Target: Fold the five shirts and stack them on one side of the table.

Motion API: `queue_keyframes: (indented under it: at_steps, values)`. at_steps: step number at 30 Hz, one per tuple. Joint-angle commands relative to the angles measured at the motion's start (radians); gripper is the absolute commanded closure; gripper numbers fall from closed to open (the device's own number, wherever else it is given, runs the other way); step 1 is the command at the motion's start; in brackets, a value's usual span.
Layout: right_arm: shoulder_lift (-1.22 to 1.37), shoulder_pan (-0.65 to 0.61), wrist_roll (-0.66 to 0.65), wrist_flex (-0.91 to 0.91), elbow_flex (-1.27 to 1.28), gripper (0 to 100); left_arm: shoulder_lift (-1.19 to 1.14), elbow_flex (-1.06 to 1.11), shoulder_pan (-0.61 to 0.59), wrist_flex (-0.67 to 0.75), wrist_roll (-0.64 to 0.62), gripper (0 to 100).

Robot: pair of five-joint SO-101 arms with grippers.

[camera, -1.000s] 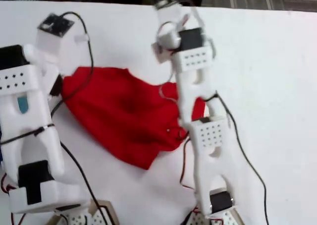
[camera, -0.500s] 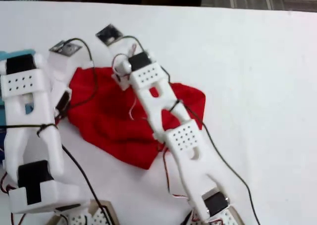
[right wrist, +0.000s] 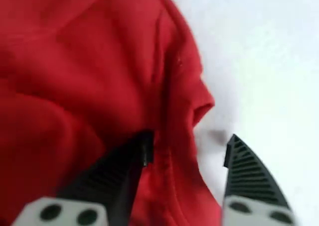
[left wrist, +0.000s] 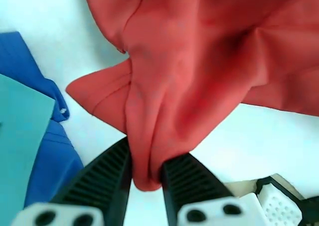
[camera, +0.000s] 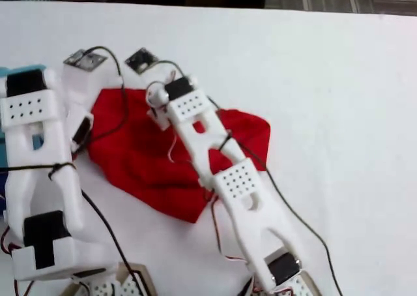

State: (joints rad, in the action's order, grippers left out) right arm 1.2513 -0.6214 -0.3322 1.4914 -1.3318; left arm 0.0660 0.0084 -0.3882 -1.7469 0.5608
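A red shirt [camera: 143,159] lies rumpled and not yet folded on the left half of a white worktop [camera: 339,81], seen from above with two white robot arms over it. The left arm [camera: 39,165] stands along the left edge of the worktop, beside the shirt's left side. From its wrist camera, the left hand [left wrist: 148,159] is clamped on a bunched ridge of the red cloth, which rises between the two black ribbed fingers. This pinch probably anchors that side so the cloth can be pulled flat. Just beside the pinch, a blue shirt [left wrist: 45,151] lies with a teal shirt [left wrist: 17,136] on top of it, apparently shirts already stacked at that side. The right arm [camera: 228,178] stretches diagonally from the near edge across the shirt to its far edge. From its wrist camera, the right hand [right wrist: 189,141] has its fingers spread apart and grips nothing. One finger sits over the red cloth, and the other hangs over bare white surface. A hem of the shirt runs between them. The spread fingers seem set to close on that edge, so both hands could then stretch the shirt out for folding. The task looks well short of done for this shirt.
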Motion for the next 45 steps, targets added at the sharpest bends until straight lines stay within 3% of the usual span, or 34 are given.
queue_keyframes:
  at_steps: [1, 6, 11, 14, 27, 31, 37, 42, 45]
  values:
    - [-0.002, -0.035, -0.114, 0.038, -0.008, 97.1, 0.049, -0.048, -0.011, -0.006, -0.009, 97]
    - [-0.013, -0.018, -0.054, 0.036, -0.032, 98.0, 0.049, -0.042, -0.011, -0.006, -0.011, 97]
    - [-0.061, 0.071, 0.011, 0.122, -0.241, 98.0, 0.041, -0.102, -0.009, 0.026, -0.081, 97]
    - [-0.125, 0.134, 0.008, 0.197, -0.348, 98.0, 0.04, -0.209, -0.003, 0.029, -0.094, 97]
    - [-0.673, 0.335, -0.014, 0.269, -0.333, 98.0, 0.041, -0.871, -0.002, 0.025, -0.092, 97]
    - [-0.82, 0.375, -0.009, 0.278, -0.308, 98.0, 0.046, -0.947, 0.069, -0.044, -0.091, 97]
    - [-1.101, 0.42, -0.008, 0.282, 0.123, 97.9, 0.114, -0.645, 0.152, -0.04, -0.095, 97]
    - [-1.44, 0.41, -0.005, 0.269, 0.807, 97.8, 0.219, -0.252, 0.235, -0.037, -0.084, 97]
    - [-1.624, 0.429, -0.011, 0.154, 1.269, 97.8, 0.261, -0.018, 0.272, 0.018, -0.084, 97]
